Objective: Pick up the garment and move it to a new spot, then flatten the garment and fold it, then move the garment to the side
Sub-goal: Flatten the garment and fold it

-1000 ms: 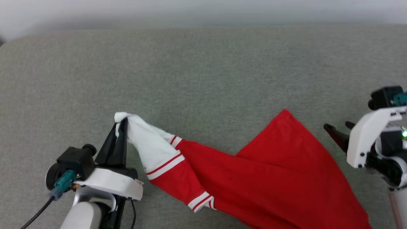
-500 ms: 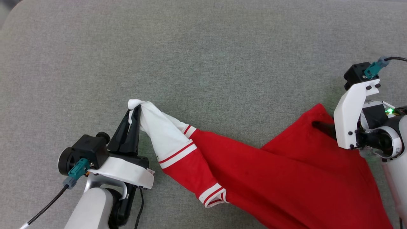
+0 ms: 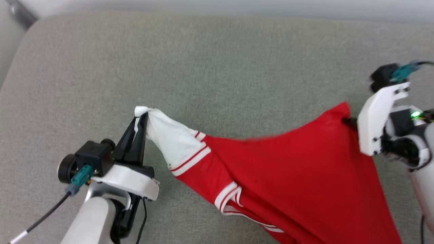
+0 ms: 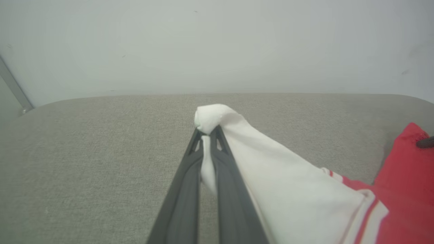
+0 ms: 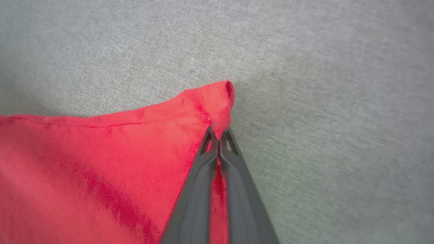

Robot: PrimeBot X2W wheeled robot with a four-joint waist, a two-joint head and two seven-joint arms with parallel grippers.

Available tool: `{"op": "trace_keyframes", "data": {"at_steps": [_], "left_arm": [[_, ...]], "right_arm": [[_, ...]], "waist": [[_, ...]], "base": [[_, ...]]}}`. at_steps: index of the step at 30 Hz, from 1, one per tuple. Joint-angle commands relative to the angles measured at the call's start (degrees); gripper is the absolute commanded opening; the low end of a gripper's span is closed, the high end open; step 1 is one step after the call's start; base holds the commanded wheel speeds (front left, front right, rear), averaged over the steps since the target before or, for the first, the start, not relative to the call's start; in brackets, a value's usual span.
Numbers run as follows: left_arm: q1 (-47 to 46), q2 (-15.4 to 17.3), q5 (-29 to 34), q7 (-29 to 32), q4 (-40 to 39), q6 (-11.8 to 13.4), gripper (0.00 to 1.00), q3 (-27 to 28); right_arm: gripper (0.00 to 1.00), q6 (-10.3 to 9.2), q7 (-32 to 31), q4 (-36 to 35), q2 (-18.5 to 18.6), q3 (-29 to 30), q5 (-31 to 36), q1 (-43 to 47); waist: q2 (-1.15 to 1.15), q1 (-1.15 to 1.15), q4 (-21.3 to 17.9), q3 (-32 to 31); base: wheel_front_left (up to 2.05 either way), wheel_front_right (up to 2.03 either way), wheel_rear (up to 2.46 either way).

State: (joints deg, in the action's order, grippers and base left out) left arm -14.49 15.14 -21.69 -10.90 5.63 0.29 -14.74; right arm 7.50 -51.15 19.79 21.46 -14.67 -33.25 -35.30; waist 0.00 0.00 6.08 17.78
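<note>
While both grippers hold cloth, the garment [image 3: 288, 169] spans the gap between them, long axis roughly 9 to 3 o'clock.

The left gripper [image 3: 141, 118] sits at about 8 o'clock in the head view, fingers pressed together on the bunched tip of a white sleeve [image 4: 281, 176], and the cloth trails off toward its 3 o'clock. The right gripper [image 5: 218, 130] is at 3 o'clock, fingers closed on a red hem corner, with the cloth running toward its 9 o'clock. The upper edge is fairly taut between the two pinch points. The bulk sags toward 5 o'clock, past the lower frame edge, over the grey tabletop [image 3: 217, 61]. The second sleeve lies doubled under near 6 o'clock. Judgement: neither arm is nearer, since both already hold. The carry or spread depends on keeping the pinch points apart along this axis and on clearing the sagging lower half.
</note>
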Motion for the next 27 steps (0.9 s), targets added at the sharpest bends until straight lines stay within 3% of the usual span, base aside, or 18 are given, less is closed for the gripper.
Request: {"op": "trace_keyframes", "data": {"at_steps": [1,9,16,24,27], "left_arm": [[-1.41,0.59,0.23,0.37,-0.30,-0.60,0.00,-0.31],[-7.19,4.00,1.97,3.26,-1.92,-3.18,0.00,-1.77],[-16.65,5.34,1.47,7.09,-0.47,-4.11,0.00,-0.99],[-34.58,5.74,0.67,10.11,10.40,-5.16,0.00,0.33],[-47.54,6.10,1.44,10.10,17.71,-4.57,0.00,1.72]], "right_arm": [[0.00,-0.02,1.51,-0.40,0.69,1.02,-0.06,-0.74],[0.00,-0.02,7.09,-1.51,1.49,6.73,3.03,-2.39],[0.00,-0.02,7.52,-3.11,1.12,11.18,6.57,-5.58],[0.00,-0.04,10.43,-3.31,0.36,14.53,12.21,-15.21],[0.00,-0.06,13.39,-2.36,-0.97,16.81,15.00,-23.21]], "waist": [[0.00,0.00,-0.69,-2.94],[0.00,0.00,-2.39,-11.49],[0.00,0.00,-4.39,-14.20],[0.00,0.00,-6.87,-9.20],[0.00,0.00,-8.19,-2.96]], "base": [[0.00,0.00,0.00],[0.00,0.00,0.00],[0.00,0.00,0.00],[0.00,0.00,0.00],[0.00,0.00,0.00]]}}
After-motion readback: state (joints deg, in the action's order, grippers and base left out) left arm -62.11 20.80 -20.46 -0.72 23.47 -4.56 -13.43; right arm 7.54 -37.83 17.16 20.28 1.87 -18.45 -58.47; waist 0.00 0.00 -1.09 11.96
